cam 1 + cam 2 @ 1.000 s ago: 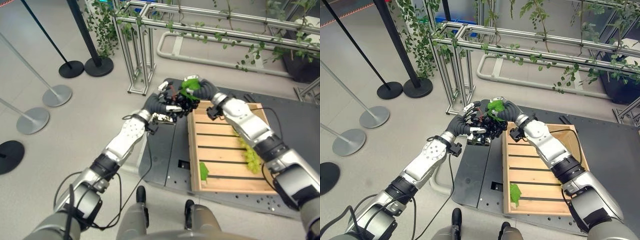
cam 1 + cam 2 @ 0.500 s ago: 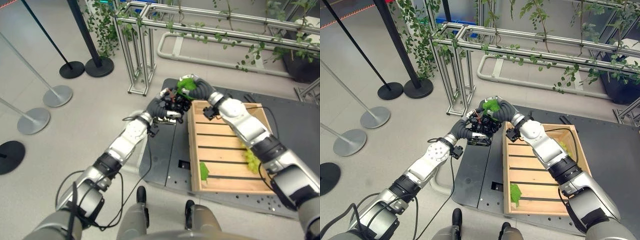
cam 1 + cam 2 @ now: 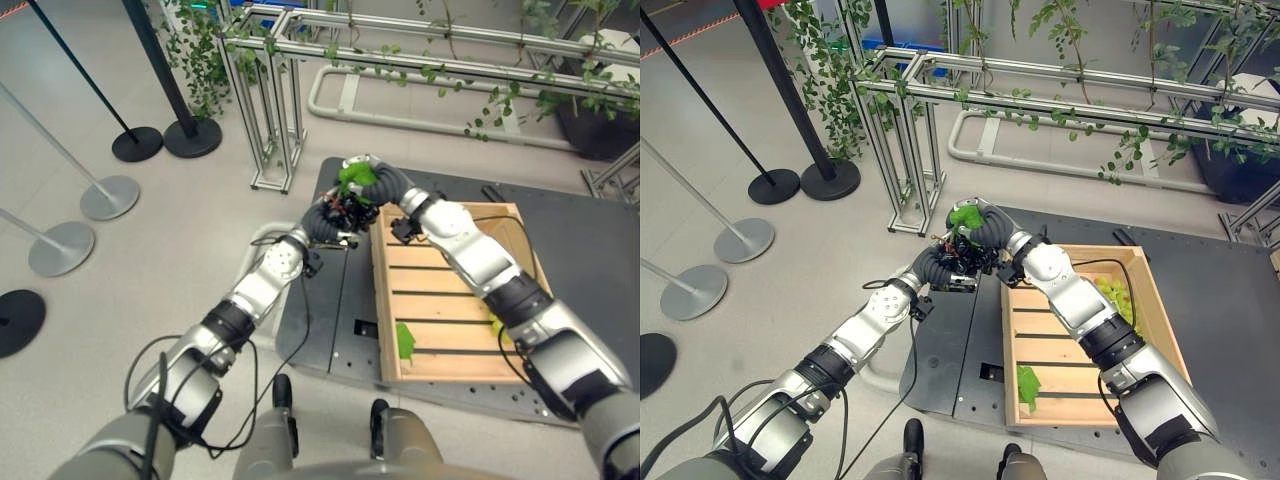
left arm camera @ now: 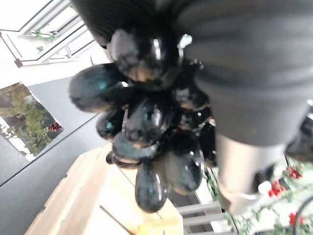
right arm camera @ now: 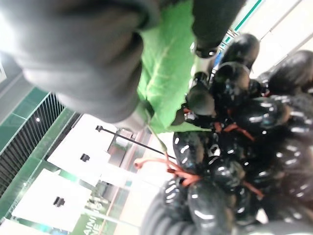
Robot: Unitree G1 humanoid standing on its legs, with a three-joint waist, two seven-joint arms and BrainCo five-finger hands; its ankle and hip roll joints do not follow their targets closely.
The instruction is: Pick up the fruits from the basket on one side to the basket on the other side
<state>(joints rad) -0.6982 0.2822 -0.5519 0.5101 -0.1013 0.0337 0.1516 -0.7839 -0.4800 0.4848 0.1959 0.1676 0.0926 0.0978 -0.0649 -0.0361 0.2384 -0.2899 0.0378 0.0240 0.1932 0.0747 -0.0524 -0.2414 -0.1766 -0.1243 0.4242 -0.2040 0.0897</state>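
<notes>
A bunch of black grapes [image 3: 355, 207] with a green leaf [image 3: 352, 177] hangs in the air just past the far left corner of the wooden crate [image 3: 384, 300]. My right hand [image 3: 381, 184] is shut on the top of the bunch by the leaf. My left hand [image 3: 325, 221] comes in from the left and is open round the grapes from below. The bunch shows very close in the left wrist view [image 4: 146, 142], and in the right wrist view [image 5: 230, 142] with the leaf [image 5: 166, 73]. Green grapes [image 3: 1118, 297] and a loose leaf [image 3: 405, 342] lie in the crate.
The crate sits on a dark platform [image 3: 320, 310]. An aluminium frame [image 3: 270, 120] with vines stands just beyond the hands. Stanchion bases [image 3: 110, 197] and black pole bases [image 3: 190, 138] dot the floor to the left.
Both hands have carried the grape bunch a little to the left, away from the crate's corner, and my left hand is still open round it.
</notes>
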